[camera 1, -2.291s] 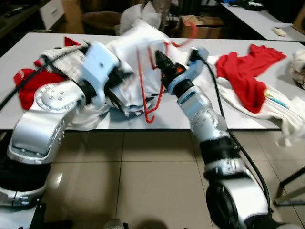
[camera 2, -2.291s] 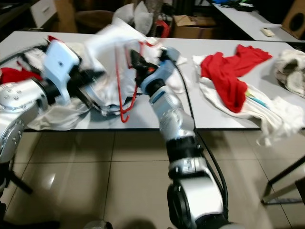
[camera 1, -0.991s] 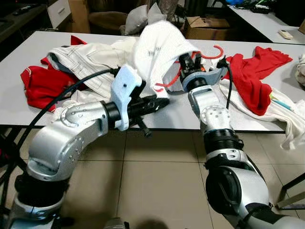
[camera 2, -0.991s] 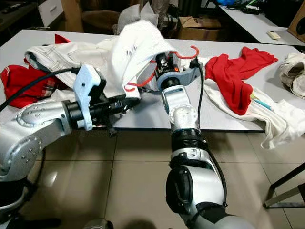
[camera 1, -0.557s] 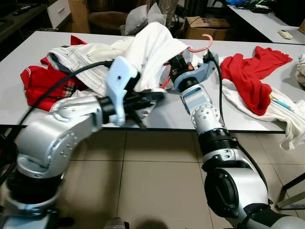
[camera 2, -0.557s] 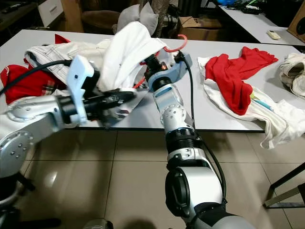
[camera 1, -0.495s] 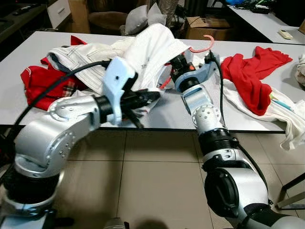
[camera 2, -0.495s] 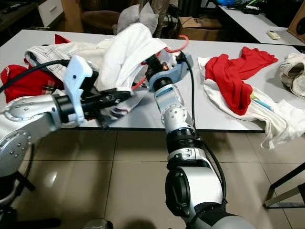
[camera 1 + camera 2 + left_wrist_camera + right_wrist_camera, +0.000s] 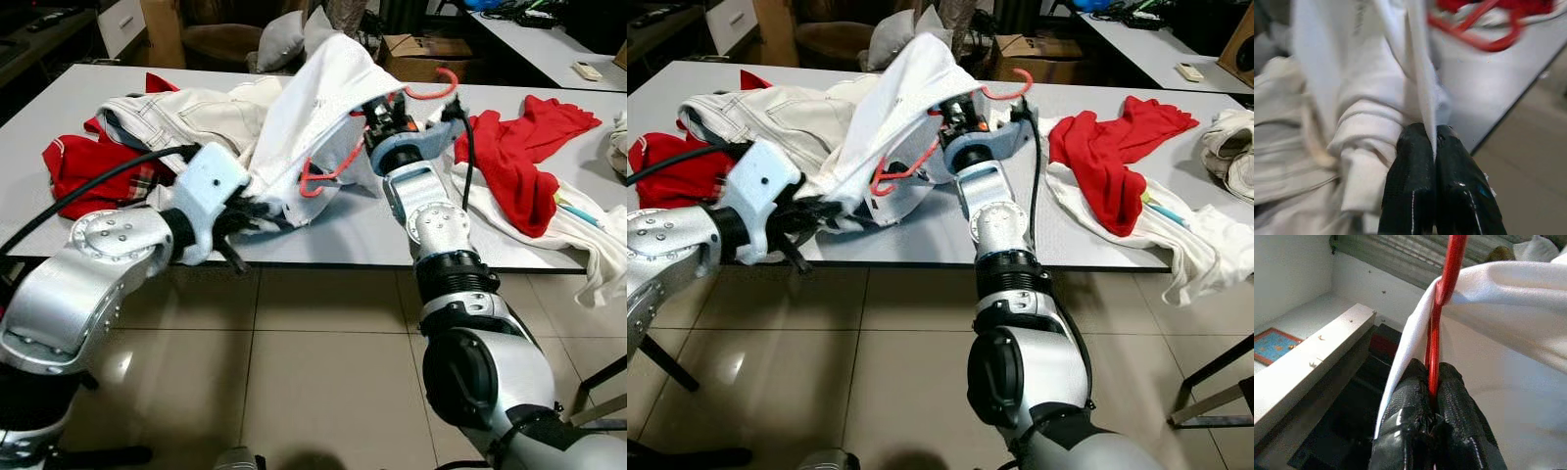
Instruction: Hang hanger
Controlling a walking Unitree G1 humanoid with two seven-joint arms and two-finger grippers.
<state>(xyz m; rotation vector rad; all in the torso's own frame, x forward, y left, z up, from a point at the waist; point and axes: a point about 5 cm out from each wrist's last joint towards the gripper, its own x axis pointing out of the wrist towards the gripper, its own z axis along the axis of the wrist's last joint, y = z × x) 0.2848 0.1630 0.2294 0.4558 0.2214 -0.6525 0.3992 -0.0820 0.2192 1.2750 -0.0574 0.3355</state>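
1. Grey table (image 9: 59,225) strewn with laundry: red garments (image 9: 519,147) to the right, cream clothes (image 9: 167,108) to the left, tiled floor below.
2. Over the table's middle, the right gripper (image 9: 1432,382) is clamped on the red hanger (image 9: 328,174) near its neck, holding it up with the hook (image 9: 431,86) pointing away.
3. A white shirt (image 9: 313,108) drapes over the hanger; the left gripper (image 9: 1432,147) is pinched shut on the shirt's hem near the table's front edge.
4. The hanger looks stiff, thin and light, probably slick; gripping at the neck seems soundest.
5. The shirt is soft and limp and could slide off if the hanger tilts.
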